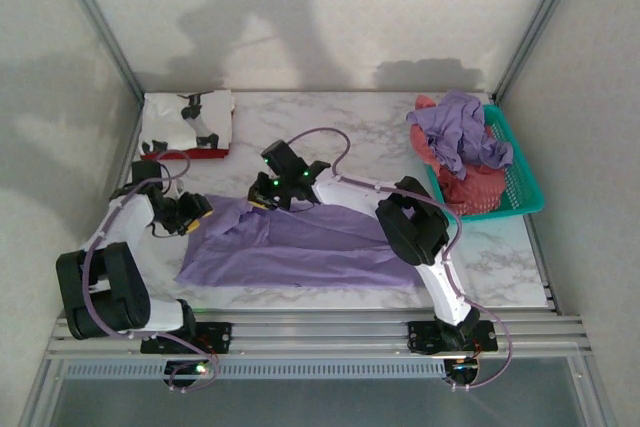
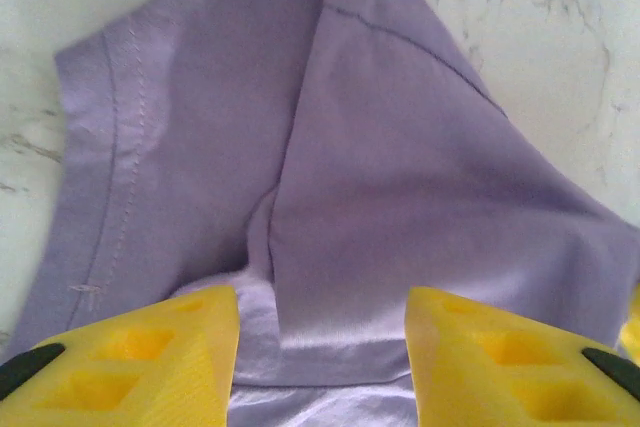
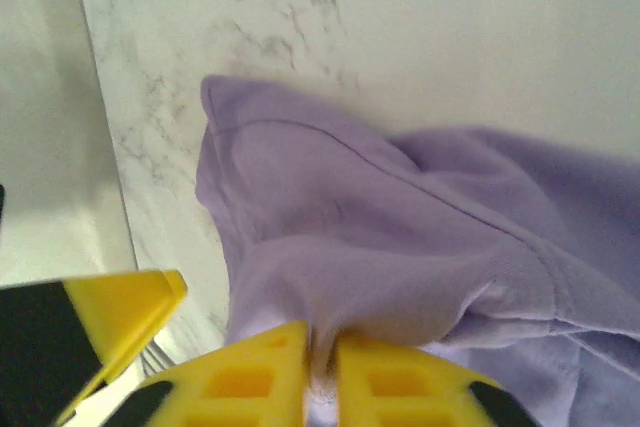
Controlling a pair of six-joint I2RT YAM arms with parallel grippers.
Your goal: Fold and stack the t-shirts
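Note:
A lavender t-shirt [image 1: 300, 247] lies spread across the middle of the marble table [image 1: 360, 132]. My right gripper [image 1: 265, 197] reaches over to the shirt's far left corner. In the right wrist view the right gripper [image 3: 322, 372] is shut on a pinch of the lavender t-shirt [image 3: 400, 237], and the cloth bunches up from between the yellow fingers [image 3: 240, 382]. My left gripper [image 1: 195, 212] is at the shirt's left edge. In the left wrist view the left gripper [image 2: 322, 367] is open, its fingers [image 2: 150, 357] wide apart over a sleeve and fold of the lavender t-shirt [image 2: 380, 177].
A folded white t-shirt with black print [image 1: 188, 117] rests on a red one [image 1: 185, 154] at the back left. At the right, a teal mesh basket [image 1: 520, 172] holds a crumpled purple t-shirt [image 1: 460, 132] and a coral-red one [image 1: 470, 187]. Walls enclose the table.

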